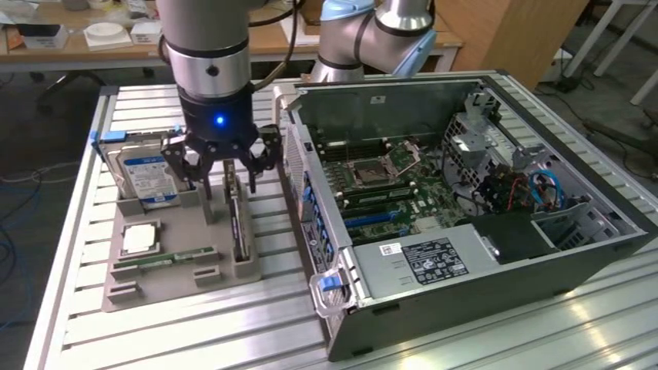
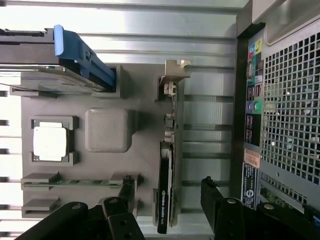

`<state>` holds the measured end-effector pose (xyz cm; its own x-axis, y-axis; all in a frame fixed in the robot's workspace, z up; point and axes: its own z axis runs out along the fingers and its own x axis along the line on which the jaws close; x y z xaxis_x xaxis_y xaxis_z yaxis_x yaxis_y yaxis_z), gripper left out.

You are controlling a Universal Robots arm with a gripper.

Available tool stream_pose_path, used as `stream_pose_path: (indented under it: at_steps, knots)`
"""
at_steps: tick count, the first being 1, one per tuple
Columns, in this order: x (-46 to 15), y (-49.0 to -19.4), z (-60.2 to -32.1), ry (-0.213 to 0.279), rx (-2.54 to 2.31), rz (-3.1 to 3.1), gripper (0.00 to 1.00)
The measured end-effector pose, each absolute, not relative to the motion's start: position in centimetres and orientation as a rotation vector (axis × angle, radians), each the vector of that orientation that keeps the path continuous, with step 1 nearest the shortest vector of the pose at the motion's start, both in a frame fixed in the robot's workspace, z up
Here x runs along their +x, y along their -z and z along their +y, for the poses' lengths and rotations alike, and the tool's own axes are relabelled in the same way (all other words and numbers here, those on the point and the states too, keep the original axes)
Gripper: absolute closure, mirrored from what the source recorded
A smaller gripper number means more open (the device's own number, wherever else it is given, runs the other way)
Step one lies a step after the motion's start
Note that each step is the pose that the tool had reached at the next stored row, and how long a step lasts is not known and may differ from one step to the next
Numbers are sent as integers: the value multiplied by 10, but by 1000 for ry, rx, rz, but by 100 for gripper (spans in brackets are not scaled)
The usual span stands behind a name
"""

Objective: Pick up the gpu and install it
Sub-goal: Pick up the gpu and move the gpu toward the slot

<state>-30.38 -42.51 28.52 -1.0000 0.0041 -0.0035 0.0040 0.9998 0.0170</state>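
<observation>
On the slotted metal table (image 1: 154, 339), the grey parts tray (image 1: 185, 220) sat at about nine o'clock in the exterior view. At the tray's eleven o'clock a hard drive (image 1: 144, 176) with a blue-and-white label stood on edge in its holder. Toward nine o'clock a square processor (image 1: 141, 237) lay flat, and just below it a narrow green memory stick (image 1: 165, 260) lay in its slot. Along the tray's three o'clock edge the gpu (image 1: 237, 223) stood on its long edge in its slot, not yet lifted. The gripper (image 1: 224, 181) hung directly over the card's far end, at roughly ten o'clock in the exterior view, jaws spread wide and grasping nothing. In the wrist view its dark fingers (image 2: 126, 192) flanked the card's black heatsink end, one on each side with a gap between finger and card, while the silver bracket (image 2: 175, 75) sat at the card's opposite end. At three o'clock in the exterior view lay the opened computer case (image 1: 463, 262), close beside the tray, its motherboard (image 1: 386, 185) exposed.
</observation>
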Motion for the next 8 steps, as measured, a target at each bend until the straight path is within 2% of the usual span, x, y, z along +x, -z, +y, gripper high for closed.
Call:
stream_pose_path:
  at_steps: [8]
  knots:
    - [-305,-273,-426,-26,22,3138,36]
